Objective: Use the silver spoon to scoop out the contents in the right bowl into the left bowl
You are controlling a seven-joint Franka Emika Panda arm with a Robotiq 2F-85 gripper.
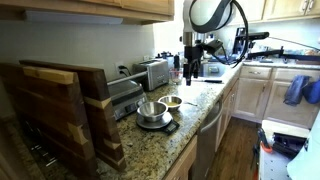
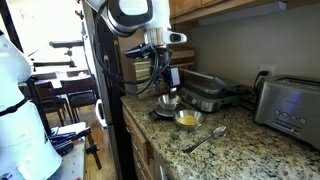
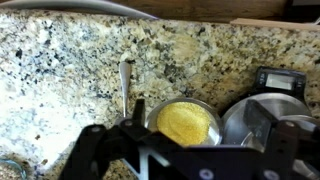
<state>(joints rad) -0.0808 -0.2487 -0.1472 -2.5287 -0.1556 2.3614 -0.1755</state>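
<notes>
Closest to the wrist camera, the dark Robotiq gripper (image 3: 190, 150) fills the bottom edge. Its fingers look spread wide and hold nothing. Below it, the silver spoon (image 3: 125, 85) lies flat on the counter, untouched, with its handle pointing away from the bowls. Just beside the spoon sits the right bowl (image 3: 150, 112), small and shallow, with the contents (image 3: 188, 122) forming a yellow-tan layer inside. Next to that is the left bowl (image 3: 245, 120), larger and shiny, resting on a small kitchen scale (image 3: 280, 80).

The thin spoon lies flush on hard stone, so a pinch could skid it away or nudge the small bowl. The light bowl may slide during scooping, and loose matter could spill between the bowls.

The surface is a speckled granite countertop (image 3: 60, 70). In an exterior view a steel toaster (image 2: 295, 100) stands nearby. In an exterior view wooden cutting boards (image 1: 60, 110) stand in front, below wooden cabinets (image 1: 100, 10).
</notes>
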